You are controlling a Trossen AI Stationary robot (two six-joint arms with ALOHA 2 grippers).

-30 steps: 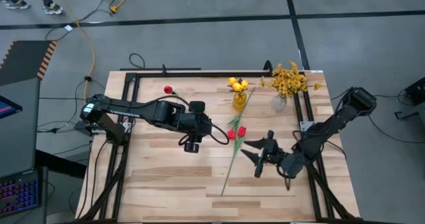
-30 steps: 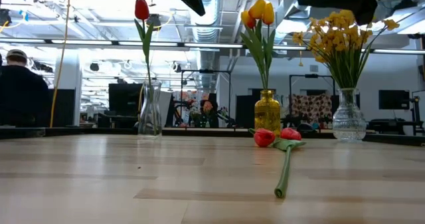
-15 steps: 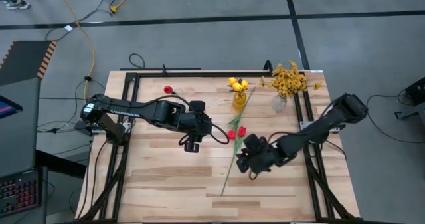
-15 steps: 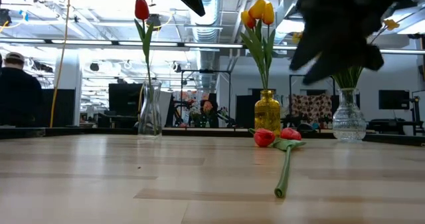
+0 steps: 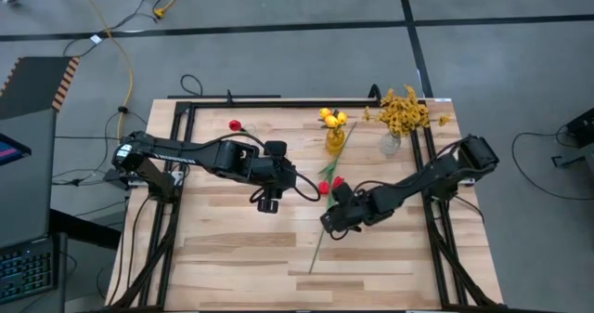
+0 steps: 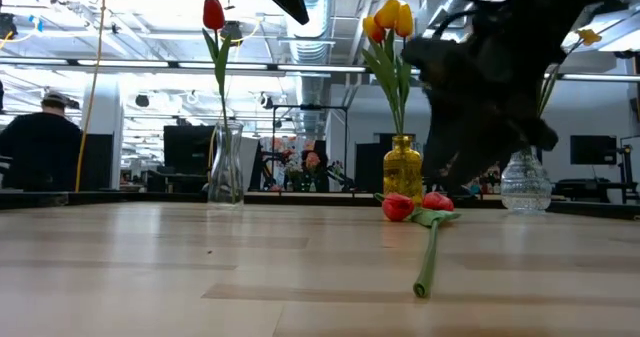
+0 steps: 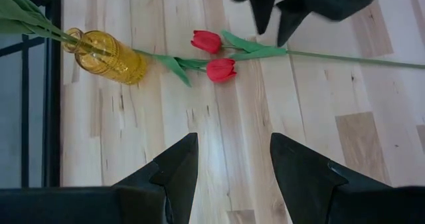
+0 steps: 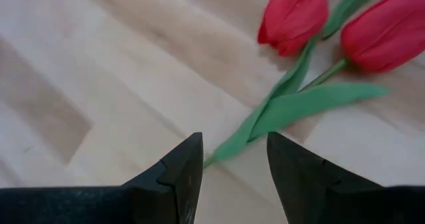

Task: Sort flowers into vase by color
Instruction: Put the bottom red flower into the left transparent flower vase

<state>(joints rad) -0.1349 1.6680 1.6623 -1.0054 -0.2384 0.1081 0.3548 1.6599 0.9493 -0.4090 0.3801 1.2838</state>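
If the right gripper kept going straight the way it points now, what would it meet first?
Most likely the green stem and leaves of the red tulips lying on the table; the right gripper, open, aims right at them, though its height above them is unclear.

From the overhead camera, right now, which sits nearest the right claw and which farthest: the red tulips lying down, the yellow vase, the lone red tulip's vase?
Measured from the right gripper:
1. Lying red tulips, just beyond it, mid-table.
2. Yellow vase, far edge, centre.
3. Lone red tulip's vase, far edge, left side.
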